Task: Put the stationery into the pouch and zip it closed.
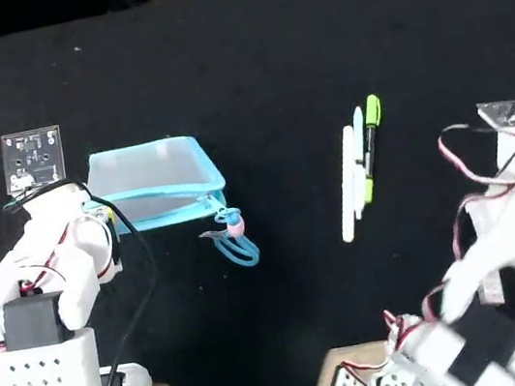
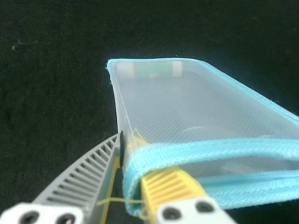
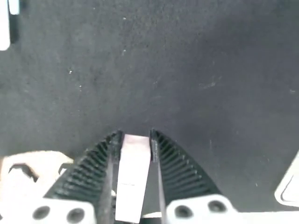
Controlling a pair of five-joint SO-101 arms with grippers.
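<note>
Packing barely begun: three pens [image 1: 357, 167] lie on the black tabletop [image 1: 246, 58], well apart from the blue-edged pouch [image 1: 152, 178], apparently unzipped and with something green and white visibly inside. The left claw [image 2: 131, 156] pinches the pouch's corner (propping the mouth up). The right claw [image 3: 134, 137], well away from the pouch, is clamped on a white block [image 3: 131, 177].

Black table [image 1: 255, 56], with a blue pouch [image 1: 151, 171] lying at left, three pens [image 1: 358, 162] side by side toward the right, and the left arm's camera board beside the pouch.
</note>
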